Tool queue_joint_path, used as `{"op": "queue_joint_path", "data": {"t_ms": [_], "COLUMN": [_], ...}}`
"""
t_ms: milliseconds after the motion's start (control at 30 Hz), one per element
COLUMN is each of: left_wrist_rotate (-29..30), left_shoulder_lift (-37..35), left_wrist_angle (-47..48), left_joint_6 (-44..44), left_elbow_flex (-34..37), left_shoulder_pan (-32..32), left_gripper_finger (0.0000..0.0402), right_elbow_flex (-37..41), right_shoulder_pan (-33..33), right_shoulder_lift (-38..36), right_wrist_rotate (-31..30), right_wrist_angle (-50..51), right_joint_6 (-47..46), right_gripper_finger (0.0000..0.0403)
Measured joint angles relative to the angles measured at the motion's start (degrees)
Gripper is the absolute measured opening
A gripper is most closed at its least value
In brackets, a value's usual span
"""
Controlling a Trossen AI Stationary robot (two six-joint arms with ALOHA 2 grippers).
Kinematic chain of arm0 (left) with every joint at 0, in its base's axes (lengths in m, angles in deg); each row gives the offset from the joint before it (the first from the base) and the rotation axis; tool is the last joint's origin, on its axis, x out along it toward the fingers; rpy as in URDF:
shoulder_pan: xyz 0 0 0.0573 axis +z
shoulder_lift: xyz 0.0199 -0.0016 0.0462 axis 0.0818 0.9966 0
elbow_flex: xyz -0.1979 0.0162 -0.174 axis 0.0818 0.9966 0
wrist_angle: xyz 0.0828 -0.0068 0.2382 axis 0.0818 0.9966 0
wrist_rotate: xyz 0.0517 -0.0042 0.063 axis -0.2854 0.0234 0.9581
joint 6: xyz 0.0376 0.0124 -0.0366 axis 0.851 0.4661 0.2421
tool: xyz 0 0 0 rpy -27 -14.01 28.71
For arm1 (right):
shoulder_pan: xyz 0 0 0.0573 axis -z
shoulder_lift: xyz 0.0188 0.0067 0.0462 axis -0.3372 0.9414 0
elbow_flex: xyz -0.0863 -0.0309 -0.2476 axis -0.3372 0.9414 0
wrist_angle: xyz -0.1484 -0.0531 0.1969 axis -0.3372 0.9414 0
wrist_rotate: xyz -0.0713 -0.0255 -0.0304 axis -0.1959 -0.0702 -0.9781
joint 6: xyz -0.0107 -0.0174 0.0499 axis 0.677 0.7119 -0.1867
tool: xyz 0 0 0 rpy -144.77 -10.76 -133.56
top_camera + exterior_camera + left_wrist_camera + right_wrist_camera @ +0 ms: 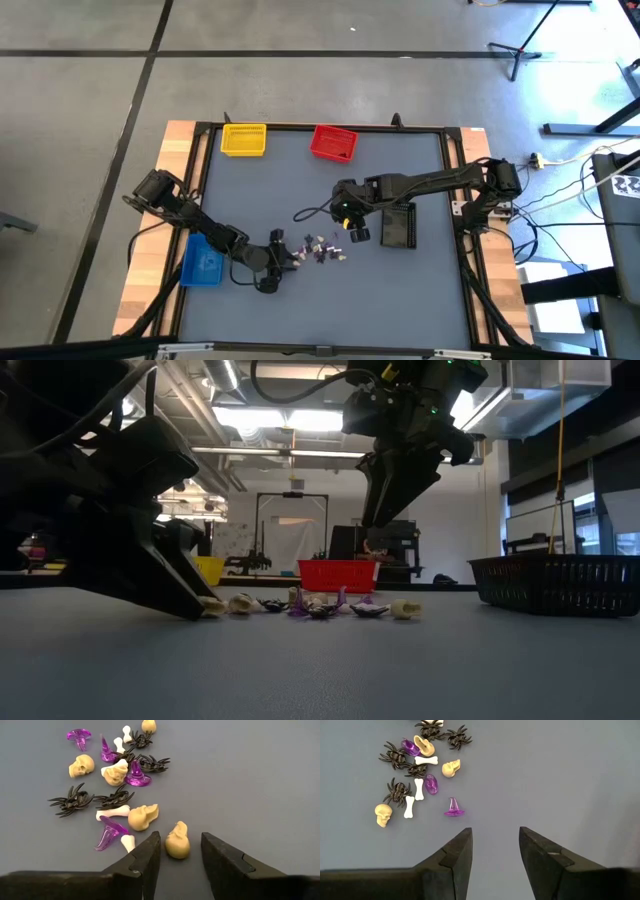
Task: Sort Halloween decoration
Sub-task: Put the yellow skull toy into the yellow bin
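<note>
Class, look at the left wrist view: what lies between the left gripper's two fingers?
A pale tan skull lies between the open fingers of the left gripper, on the bare tabletop.

Dark jointed arms, black looping cables

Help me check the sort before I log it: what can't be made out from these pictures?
- Bin contents: the yellow bin, red bin and black bin are too small in the high view; the left arm overlaps the blue bin.
- Trinkets: mere specks from above; in the low view the left gripper hides the row's end.
- Tan skull between the open left fingers: contact cannot be told.
</note>
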State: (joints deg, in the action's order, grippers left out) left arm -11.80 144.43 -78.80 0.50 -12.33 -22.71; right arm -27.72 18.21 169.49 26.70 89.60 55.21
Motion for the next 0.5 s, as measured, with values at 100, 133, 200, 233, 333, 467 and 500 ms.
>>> {"op": "queue_joint_path", "data": {"t_ms": [100,133,200,233,333,467,500], "left_wrist_rotate": [0.2,0.2,0.2,0.2,0.2,0.9,1.0], "left_shoulder_lift": [0.0,0.0,0.0,0.0,0.0,0.0,0.0], "left_wrist_angle": [0.0,0.0,0.0,0.0,-0.1,-0.3,-0.3], "left_joint_6": [0.0,0.0,0.0,0.0,0.0,0.0,0.0], "left_elbow_flex": [0.0,0.0,0.0,0.0,0.0,0.0,0.0], "left_shoulder_pan": [0.0,0.0,0.0,0.0,0.0,0.0,0.0], "left_gripper_finger": [0.0118,0.0111,0.0096,0.0088,0.0067,0.0046,0.0043], "right_elbow_flex": [0.0,0.0,0.0,0.0,0.0,0.0,0.0], "right_shoulder_pan": [0.0,0.0,0.0,0.0,0.0,0.0,0.0], "right_shoulder_lift": [0.0,0.0,0.0,0.0,0.0,0.0,0.0], "right_wrist_rotate": [0.0,0.0,0.0,0.0,0.0,0.0,0.0], "right_wrist_angle": [0.0,0.0,0.0,0.0,0.0,0.0,0.0], "right_joint_6": [0.0,0.0,0.0,0.0,0.0,0.0,0.0], "right_gripper_finger": [0.0161,0.0161,0.0161,0.0161,0.0161,0.0161,0.0161]}}
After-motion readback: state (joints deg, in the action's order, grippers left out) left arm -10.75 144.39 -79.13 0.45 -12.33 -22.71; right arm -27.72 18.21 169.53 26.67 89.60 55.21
